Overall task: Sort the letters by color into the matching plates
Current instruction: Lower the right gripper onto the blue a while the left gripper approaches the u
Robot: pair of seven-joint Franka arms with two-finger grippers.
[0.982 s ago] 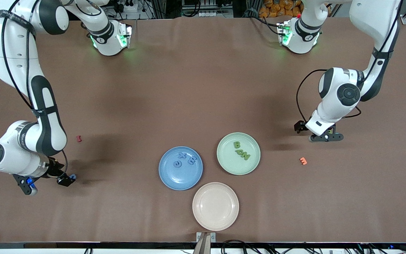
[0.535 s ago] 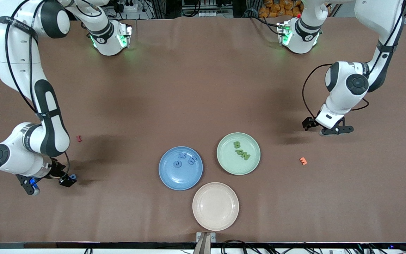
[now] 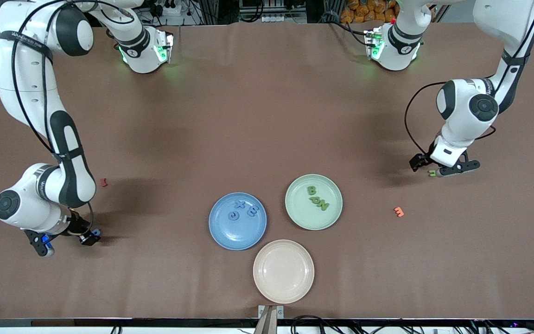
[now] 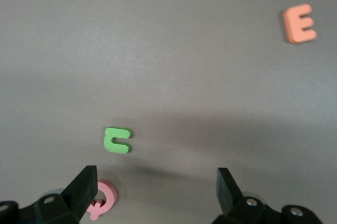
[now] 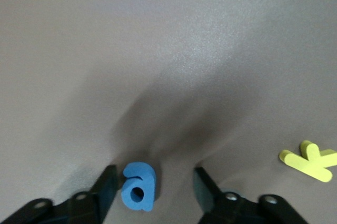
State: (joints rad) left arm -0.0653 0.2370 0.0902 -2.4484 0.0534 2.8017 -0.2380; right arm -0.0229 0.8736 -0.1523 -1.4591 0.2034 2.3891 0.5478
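Narrowing since before, right claw straddles blue letter.

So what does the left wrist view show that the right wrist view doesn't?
Only the left wrist view: a green letter, a pink letter and an orange E on the table, with the left claw open above them. Only the right wrist view: a blue letter between the right claw fingers, and a yellow K. Both show brown tabletop.
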